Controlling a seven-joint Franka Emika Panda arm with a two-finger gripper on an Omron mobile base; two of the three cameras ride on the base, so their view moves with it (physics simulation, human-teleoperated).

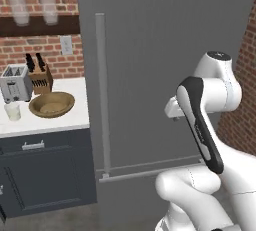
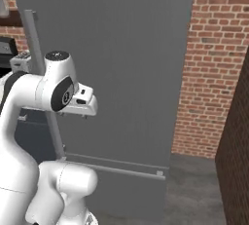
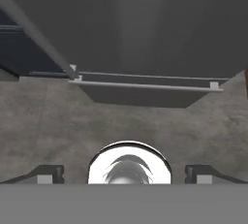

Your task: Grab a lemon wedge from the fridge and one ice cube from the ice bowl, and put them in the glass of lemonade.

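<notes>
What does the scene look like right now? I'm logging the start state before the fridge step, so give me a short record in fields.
fridge: door closed, long pale handle along its left edge
gripper: open, empty, pointing down at the floor in front of the fridge
ice bowl: on the white counter left of the fridge, in front of the knife block
glass of lemonade: on the counter, left of the bowl, in front of the toaster
</notes>
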